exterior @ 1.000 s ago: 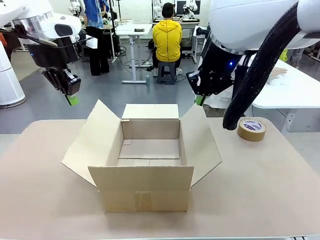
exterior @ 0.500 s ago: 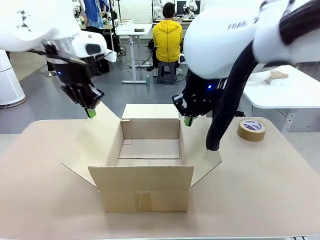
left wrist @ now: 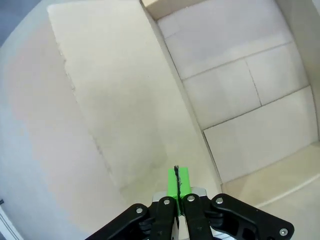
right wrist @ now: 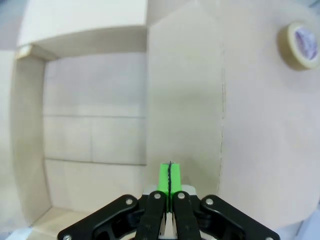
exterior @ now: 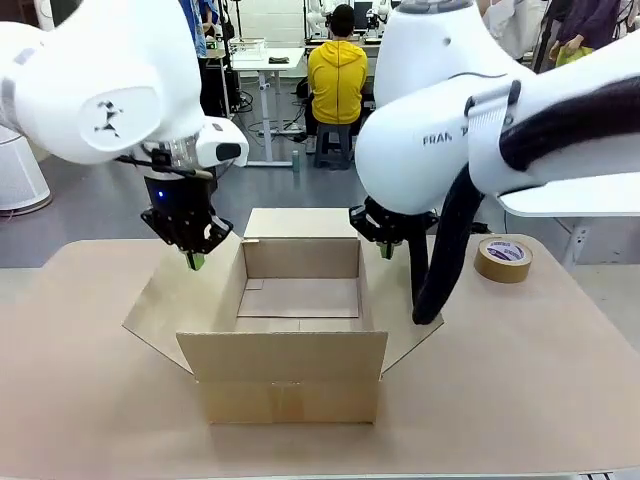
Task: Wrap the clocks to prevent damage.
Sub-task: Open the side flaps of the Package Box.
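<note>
Both arms have come down to the open cardboard box (exterior: pixel 285 372): left gripper (exterior: pixel 196 261) hangs over its left flap, right gripper (exterior: pixel 386 250) at its right flap, each empty, green pads (left wrist: pixel 183 180) pressed together; a brown tape roll (exterior: pixel 503 259) lies on the table (exterior: pixel 520 390) further right

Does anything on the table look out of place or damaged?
Nothing stands out. The cardboard box sits square and open, the tape roll lies flat beside it, and the left gripper and right gripper hover shut over the box's sides.
</note>
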`<state>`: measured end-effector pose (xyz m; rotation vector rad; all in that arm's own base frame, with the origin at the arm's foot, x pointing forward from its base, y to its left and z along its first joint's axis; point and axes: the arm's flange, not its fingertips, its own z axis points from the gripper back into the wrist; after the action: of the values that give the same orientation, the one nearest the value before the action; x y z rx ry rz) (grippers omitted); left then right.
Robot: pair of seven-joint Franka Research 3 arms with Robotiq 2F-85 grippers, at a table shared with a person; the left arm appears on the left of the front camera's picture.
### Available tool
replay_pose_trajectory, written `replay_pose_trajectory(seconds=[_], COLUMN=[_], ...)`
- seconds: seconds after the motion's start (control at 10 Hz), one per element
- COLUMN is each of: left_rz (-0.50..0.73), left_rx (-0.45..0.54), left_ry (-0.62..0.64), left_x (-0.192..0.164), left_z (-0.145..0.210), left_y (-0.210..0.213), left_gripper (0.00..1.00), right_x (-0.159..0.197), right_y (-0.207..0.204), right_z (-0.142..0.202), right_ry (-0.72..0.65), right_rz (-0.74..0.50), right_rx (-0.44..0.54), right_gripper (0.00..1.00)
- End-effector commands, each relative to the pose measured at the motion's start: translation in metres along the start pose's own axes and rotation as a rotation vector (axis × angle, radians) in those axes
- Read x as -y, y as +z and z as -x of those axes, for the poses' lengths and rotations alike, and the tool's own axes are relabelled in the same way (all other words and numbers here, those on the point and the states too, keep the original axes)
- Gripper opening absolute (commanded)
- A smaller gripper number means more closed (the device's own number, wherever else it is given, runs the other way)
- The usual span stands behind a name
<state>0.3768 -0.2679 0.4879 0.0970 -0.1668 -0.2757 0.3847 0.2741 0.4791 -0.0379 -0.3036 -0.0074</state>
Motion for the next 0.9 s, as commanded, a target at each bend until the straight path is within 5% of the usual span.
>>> replay_pose_trajectory(seconds=[0.0,0.5,0.8], left_rz=[-0.023,-0.092,-0.03], left_rx=[0.007,-0.018,-0.019], left_ry=[0.054,0.173,0.163], left_x=[-0.004,-0.043,-0.048], left_z=[-0.005,-0.006,-0.01], left_y=[-0.024,-0.069,-0.079], left_gripper=[0.0,0.0,0.0], right_x=[-0.002,0.037,0.049], right_y=[-0.027,-0.084,-0.103], right_z=[0.003,0.01,0.011], right_ry=[-0.03,-0.09,-0.106], right_rz=[0.039,0.0,-0.052], right_rx=[0.009,-0.049,-0.084], right_gripper=[0.01,0.01,0.01])
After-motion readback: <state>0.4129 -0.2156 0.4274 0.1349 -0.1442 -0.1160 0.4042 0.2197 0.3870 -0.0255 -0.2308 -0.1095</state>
